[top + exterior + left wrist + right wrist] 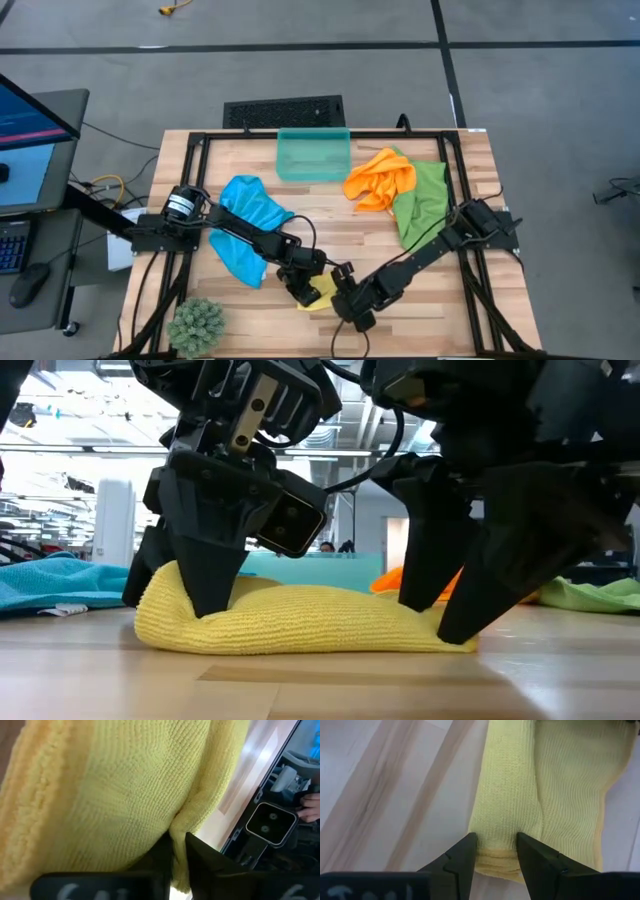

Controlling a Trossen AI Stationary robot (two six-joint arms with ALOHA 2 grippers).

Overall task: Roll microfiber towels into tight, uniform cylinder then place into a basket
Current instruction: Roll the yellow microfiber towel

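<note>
The yellow towel (300,620) lies loosely rolled on the wooden table near its front edge, also seen from above as the yellow towel (322,293). My left gripper (178,840) is shut on cloth at the towel's left end. My right gripper (495,842) stands open over the right end, with one finger on each side of the rolled part. The teal basket (313,155) stands at the far edge. The blue towel (250,225), orange towel (380,178) and green towel (420,200) lie loose on the table. My left gripper pinches a thin raised fold of the yellow towel (180,822) between its two fingers, coming from above at a slant from the table's left. The towel rests on the table below the fingers. My right gripper's fingers (465,852) flank the roll's end (505,827); whether they touch it I cannot tell.
A small green plant (197,325) stands at the near left corner. A black grate (285,110) lies beyond the basket, off the table. A desk with a monitor (25,130) stands to the left. Bare wood lies along the front edge to the right.
</note>
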